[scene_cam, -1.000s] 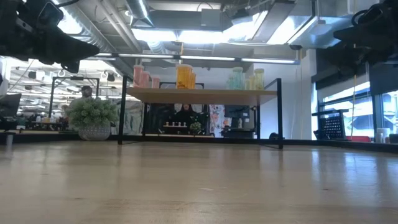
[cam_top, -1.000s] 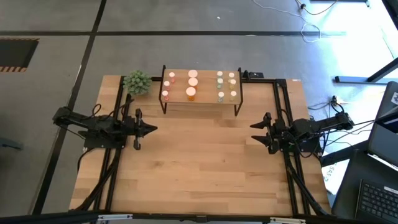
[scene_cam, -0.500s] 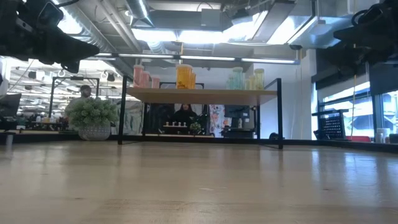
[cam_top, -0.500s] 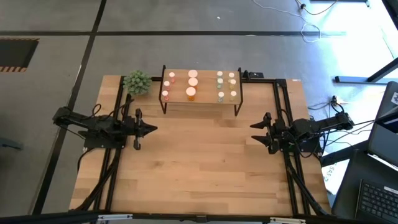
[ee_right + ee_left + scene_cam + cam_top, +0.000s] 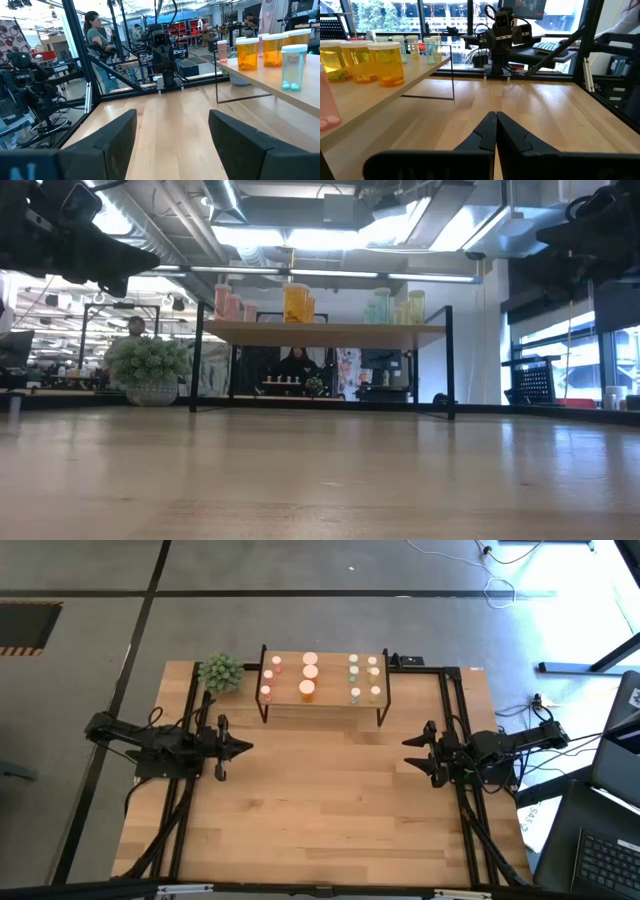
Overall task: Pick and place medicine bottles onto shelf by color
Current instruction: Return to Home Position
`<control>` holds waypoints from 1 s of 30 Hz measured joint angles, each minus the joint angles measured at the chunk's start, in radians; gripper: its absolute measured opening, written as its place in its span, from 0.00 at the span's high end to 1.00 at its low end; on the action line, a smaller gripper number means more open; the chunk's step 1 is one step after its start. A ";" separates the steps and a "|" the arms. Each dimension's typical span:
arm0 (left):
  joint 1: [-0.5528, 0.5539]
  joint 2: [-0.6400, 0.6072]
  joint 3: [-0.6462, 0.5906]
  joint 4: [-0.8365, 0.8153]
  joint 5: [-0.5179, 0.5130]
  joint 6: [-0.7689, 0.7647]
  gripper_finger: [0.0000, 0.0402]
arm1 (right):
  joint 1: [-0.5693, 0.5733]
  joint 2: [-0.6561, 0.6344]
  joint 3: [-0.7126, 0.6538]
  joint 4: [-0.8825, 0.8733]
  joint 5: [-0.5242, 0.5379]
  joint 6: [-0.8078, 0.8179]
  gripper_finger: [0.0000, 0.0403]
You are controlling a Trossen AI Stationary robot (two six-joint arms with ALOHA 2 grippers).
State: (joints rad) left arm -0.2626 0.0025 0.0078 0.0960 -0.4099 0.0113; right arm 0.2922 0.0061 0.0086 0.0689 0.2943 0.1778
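Note:
The shelf point(image 5: 335, 690) stands at the table's far middle on its black legs. The medicine bottles stand upright on its board: pink ones point(image 5: 266, 692) at the left, orange ones point(image 5: 307, 690) in the middle, pale green ones point(image 5: 354, 694) at the right. The low view shows the same row: pink point(image 5: 228, 304), orange point(image 5: 296, 303), green point(image 5: 395, 308). My left gripper point(image 5: 246, 748) hovers shut at the table's left side, pointing level toward the right; its fingertips point(image 5: 496, 116) meet. My right gripper point(image 5: 407, 752) hovers open at the right side, facing it, with nothing in its gap point(image 5: 171, 120).
A spiky green potted plant point(image 5: 221, 671) stands just left of the shelf. Black frame rails run along the table's left and right sides. Bare tabletop point(image 5: 320, 790) lies between the two arms. A laptop point(image 5: 600, 860) sits off the table's right. People point(image 5: 95, 40) show in the room behind.

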 joint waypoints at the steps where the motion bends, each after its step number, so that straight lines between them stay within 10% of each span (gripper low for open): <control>1: 0.000 0.000 0.000 0.000 0.000 0.000 1.00 | 0.000 0.000 0.000 0.000 0.000 0.000 0.38; 30: 0.000 0.000 0.000 0.000 0.000 0.000 0.97 | 0.000 0.000 0.000 0.000 0.000 0.000 0.38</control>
State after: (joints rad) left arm -0.2625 0.0025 0.0078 0.0962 -0.4099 0.0113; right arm 0.2920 0.0059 0.0090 0.0689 0.2943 0.1780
